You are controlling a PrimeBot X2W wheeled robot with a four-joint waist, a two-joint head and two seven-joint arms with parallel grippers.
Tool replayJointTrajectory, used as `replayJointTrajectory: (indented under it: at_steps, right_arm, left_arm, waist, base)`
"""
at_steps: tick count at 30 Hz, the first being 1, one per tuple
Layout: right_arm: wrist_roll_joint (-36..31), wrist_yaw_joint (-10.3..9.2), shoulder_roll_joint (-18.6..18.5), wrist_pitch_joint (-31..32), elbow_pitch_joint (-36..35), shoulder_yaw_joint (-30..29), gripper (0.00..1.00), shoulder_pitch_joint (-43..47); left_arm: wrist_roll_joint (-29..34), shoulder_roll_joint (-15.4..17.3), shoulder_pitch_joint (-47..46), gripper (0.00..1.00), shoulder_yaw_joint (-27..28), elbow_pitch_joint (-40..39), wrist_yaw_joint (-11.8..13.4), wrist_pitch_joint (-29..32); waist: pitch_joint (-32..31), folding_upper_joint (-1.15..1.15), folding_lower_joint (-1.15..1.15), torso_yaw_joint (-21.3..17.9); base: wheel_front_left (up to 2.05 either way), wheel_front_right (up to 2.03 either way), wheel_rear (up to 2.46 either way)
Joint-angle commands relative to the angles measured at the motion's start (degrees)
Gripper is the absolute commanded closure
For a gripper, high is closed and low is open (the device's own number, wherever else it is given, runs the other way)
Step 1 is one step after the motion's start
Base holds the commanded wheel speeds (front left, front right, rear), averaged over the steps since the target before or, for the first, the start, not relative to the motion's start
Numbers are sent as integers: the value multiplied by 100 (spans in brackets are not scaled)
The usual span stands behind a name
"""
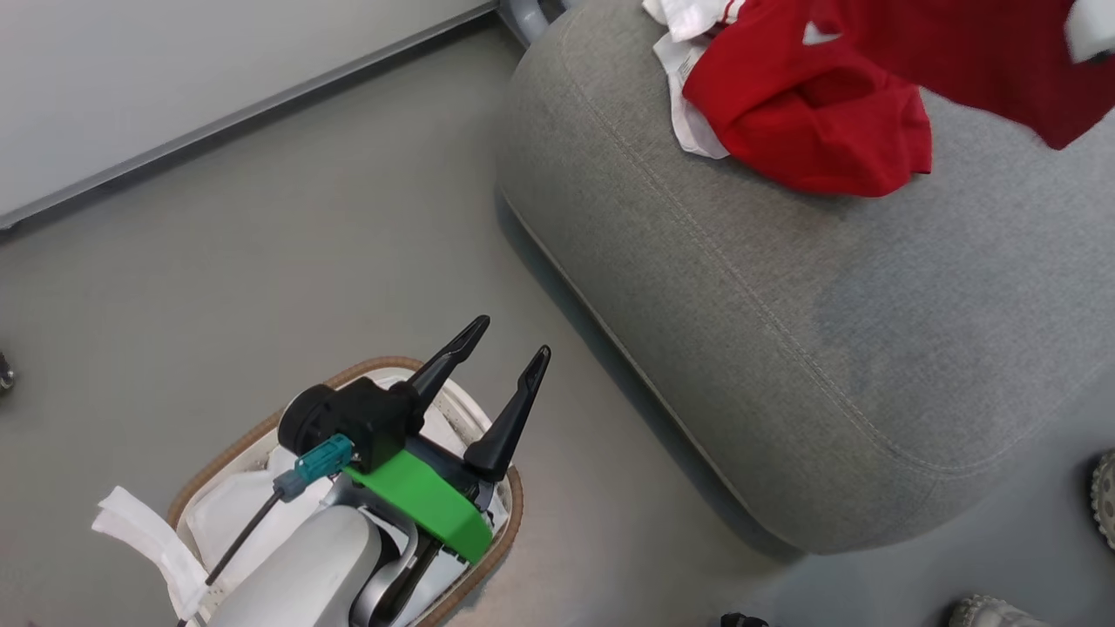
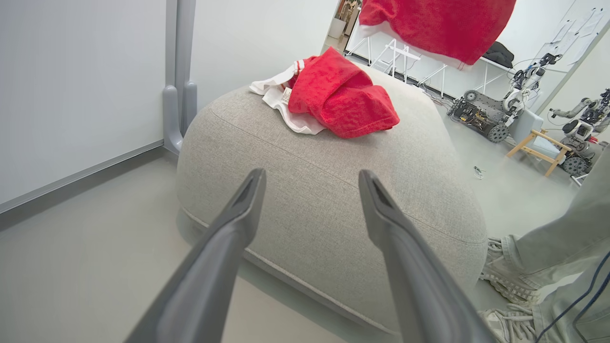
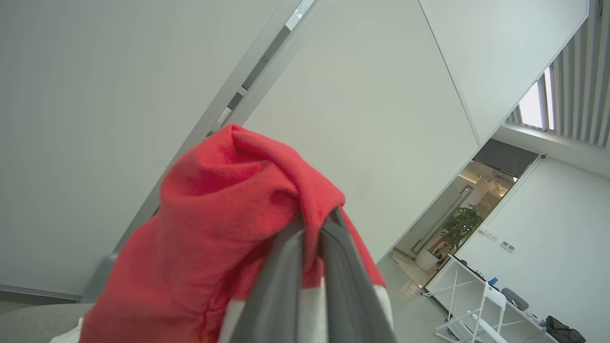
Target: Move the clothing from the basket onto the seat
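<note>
Firmly, clothing (image 3: 228,214) inside right pincer (image 3: 315,222)

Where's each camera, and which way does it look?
Head view: on the head, looking down at basket, floor and seat; left claw and pale forearm show.
Left wrist view: on that wrist, looking past its claw at the seat and lying garment.
Right wrist view: on that wrist, facing up at walls; right claw pinches the held garment.
Shared: head and left wrist views show seat and both garments.

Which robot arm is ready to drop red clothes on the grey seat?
Right. The right gripper is shut on a red garment above the seat; the left gripper is open, holding nothing, over the basket.
</note>
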Motion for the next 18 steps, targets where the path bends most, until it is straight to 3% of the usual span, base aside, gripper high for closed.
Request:
replayJointTrajectory:
  at_steps: [1, 9, 12, 18]
  right_arm:
    - [-117, -8, -140, 69, 60, -115, 100, -147]
    - [-439, -8, -504, 482, 259, -954, 100, -332]
    - [-543, -8, -390, 579, 300, -1295, 100, -181]
    - [-908, -8, 187, 676, 496, -2190, 100, 263]
  left_arm:
    - [-47, 90, -126, 0, -31, -53, 2, -4]
    - [-53, 367, -501, 0, -302, -385, 2, -4]
    - [-72, 479, -610, 0, -370, -494, 2, -4]
    - [-110, 721, -789, 0, -423, -610, 2, -3]
  waist:
    - [363, 0, -1, 276]
    - [1000, 0, -1, 689]
    - [1255, 0, -1, 792]
    - [1698, 0, -1, 992]
  base:
    - [0, 0, 0]
    - [0, 0, 0]
    - [0, 0, 0]
    - [0, 0, 0]
